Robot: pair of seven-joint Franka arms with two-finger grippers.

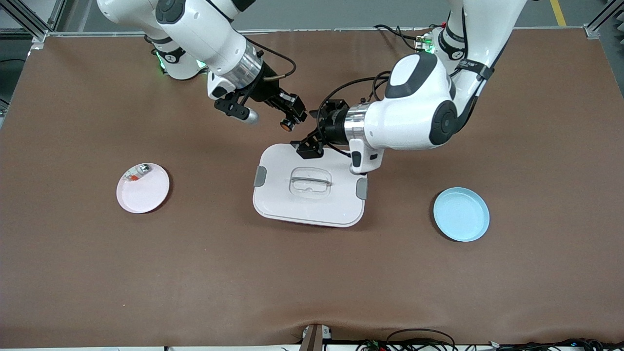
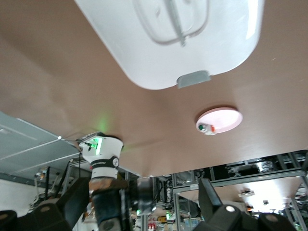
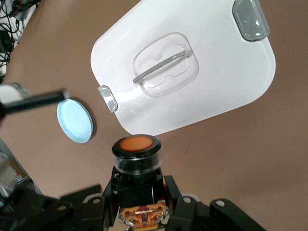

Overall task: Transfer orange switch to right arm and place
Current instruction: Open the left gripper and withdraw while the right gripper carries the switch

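My right gripper (image 1: 291, 117) is shut on the orange switch (image 1: 286, 125), a small black cylinder with an orange cap, and holds it in the air over the brown mat just past the white box's edge. In the right wrist view the switch (image 3: 137, 153) stands between the fingers with its cap facing out. My left gripper (image 1: 308, 147) is open and empty, over the edge of the white box close beside the switch. In the left wrist view its fingers (image 2: 211, 197) stand wide apart, with the right arm's hand blurred between them.
A white lidded box (image 1: 282, 204) with grey clips sits mid-table. A pink plate (image 1: 146, 195) with a small clear-silver piece (image 1: 137, 172) lies toward the right arm's end. An empty blue plate (image 1: 461, 214) lies toward the left arm's end.
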